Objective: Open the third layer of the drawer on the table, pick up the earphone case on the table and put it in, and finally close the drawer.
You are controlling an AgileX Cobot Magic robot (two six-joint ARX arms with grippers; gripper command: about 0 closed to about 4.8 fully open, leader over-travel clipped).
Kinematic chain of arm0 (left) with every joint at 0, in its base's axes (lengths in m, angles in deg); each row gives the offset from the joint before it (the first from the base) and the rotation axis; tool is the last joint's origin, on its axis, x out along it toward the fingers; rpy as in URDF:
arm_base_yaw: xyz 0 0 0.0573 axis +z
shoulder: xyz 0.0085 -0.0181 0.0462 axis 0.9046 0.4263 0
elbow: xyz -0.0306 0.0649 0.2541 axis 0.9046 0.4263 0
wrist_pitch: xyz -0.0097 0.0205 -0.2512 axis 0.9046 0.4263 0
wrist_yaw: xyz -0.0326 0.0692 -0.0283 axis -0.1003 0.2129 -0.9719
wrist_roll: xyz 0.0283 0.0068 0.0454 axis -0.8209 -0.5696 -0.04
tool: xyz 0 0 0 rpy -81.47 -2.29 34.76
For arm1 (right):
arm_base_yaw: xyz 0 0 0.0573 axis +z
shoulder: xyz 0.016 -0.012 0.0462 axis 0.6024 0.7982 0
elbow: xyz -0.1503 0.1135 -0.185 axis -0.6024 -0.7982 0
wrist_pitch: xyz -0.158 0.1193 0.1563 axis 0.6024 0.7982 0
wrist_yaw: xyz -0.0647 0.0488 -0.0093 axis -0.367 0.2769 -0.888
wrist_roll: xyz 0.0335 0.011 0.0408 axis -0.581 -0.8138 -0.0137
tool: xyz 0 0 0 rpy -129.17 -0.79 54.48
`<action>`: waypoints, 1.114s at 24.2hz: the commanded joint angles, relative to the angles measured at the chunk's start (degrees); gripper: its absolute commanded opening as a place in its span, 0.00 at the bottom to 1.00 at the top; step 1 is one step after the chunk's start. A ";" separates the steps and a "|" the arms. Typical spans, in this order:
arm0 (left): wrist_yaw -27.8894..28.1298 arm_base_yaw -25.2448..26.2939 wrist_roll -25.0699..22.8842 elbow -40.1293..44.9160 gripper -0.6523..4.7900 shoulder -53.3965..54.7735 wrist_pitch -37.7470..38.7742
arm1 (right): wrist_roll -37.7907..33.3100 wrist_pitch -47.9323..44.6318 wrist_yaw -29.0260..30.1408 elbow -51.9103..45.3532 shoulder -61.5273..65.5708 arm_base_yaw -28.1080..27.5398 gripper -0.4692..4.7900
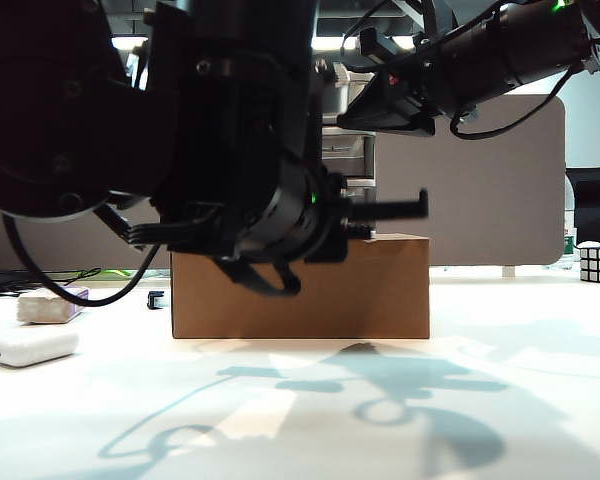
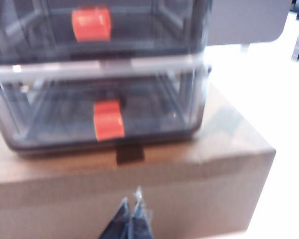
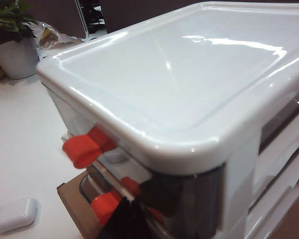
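The drawer [image 2: 97, 74] stands on a brown cardboard box [image 2: 139, 194]; its white top [image 3: 179, 74] fills the right wrist view. The third layer [image 2: 50, 117] is the lowest smoky drawer, with a red-orange handle [image 2: 108, 120]. My left gripper [image 2: 132, 206] is nearly shut, level with the box front, a short way off it. In the exterior view the left gripper [image 1: 415, 207] points right, before the box's top edge. My right gripper [image 3: 131, 201] looks shut, right beside a lower red handle [image 3: 105, 205]; contact is unclear. The white earphone case [image 1: 35, 347] lies on the table [image 1: 540, 380] at the left, untouched.
A whitish block with a purple edge [image 1: 52, 305] lies behind the case. A small dark object [image 1: 156, 298] sits left of the box. A Rubik's cube [image 1: 599, 263] stands far right. A potted plant [image 3: 12, 50] is beyond the drawer. The left arm [image 1: 180, 130] hides most of the unit.
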 commanded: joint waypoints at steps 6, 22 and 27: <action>-5.92 4.11 0.26 -1.18 0.37 -0.33 -2.27 | 0.17 -1.09 -0.44 0.37 -0.13 0.04 0.08; -7.34 6.60 2.54 -6.12 0.37 0.13 5.42 | 0.20 -1.09 -0.39 0.35 -0.13 0.04 0.08; -7.37 7.04 2.54 -6.12 0.37 0.13 5.60 | 0.20 -1.07 0.04 0.35 -0.13 0.04 0.08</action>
